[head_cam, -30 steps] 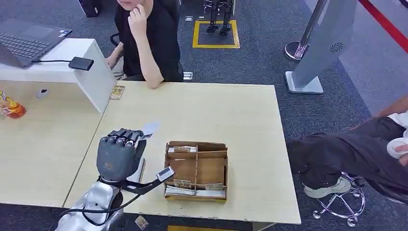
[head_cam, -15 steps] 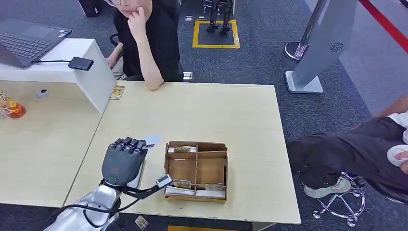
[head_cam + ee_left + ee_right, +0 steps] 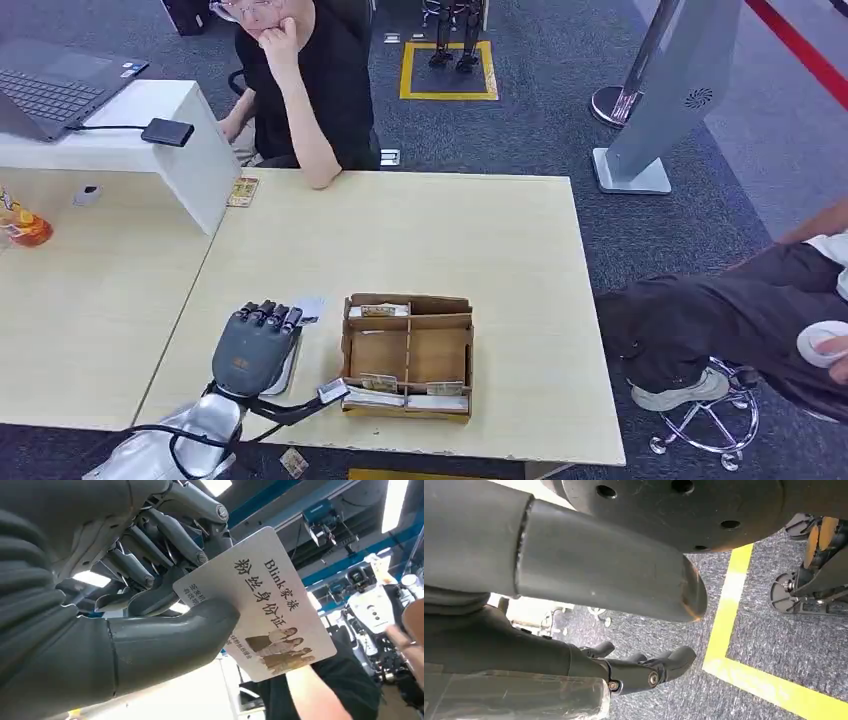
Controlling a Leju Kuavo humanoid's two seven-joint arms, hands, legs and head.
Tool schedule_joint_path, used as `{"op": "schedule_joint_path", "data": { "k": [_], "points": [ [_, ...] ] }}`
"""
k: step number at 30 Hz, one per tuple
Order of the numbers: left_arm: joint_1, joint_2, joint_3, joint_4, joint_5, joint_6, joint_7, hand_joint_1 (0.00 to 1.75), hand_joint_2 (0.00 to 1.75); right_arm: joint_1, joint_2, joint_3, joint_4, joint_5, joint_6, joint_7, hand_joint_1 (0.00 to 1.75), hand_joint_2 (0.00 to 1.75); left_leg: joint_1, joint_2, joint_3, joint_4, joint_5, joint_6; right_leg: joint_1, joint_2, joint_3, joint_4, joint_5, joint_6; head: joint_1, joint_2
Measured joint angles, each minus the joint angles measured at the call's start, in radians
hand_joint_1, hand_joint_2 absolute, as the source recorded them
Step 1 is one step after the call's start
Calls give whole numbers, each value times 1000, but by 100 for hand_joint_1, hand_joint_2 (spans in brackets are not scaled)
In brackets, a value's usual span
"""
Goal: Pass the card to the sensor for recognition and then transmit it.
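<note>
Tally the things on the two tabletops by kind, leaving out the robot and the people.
Laptop: 1
Black sensor box: 1
Cardboard organizer: 1
Orange bottle: 1
Small grey round object: 1
Small card at table edge: 1
White flat object: 1
Total: 7

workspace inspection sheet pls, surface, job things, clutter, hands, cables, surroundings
surface: pale wood table, mostly bare.
job's things: card pinched in left hand; black sensor on white stand.
clutter: cardboard organizer with cards; bottle; laptop.
hands: left hand holds card; right hand hangs over floor, holding nothing.
cables: black cable to sensor.
surroundings: seated person; another person at right; grey kiosk.
</note>
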Motion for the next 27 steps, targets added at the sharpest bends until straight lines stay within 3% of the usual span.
{"op": "schedule_joint_path", "data": {
  "k": [18,27],
  "points": [
    [-11,43,8,33,1,0,-7,175,175,0,0,8,0,5,0,0,0,0,0,0,0,0,0,0,0,0,0,0,0,0,0,0],
    [-16,40,9,94,1,0,-93,175,175,0,-2,14,0,4,1,5,0,0,0,0,0,0,0,0,0,0,0,0,0,0,0,0]
  ]
}}
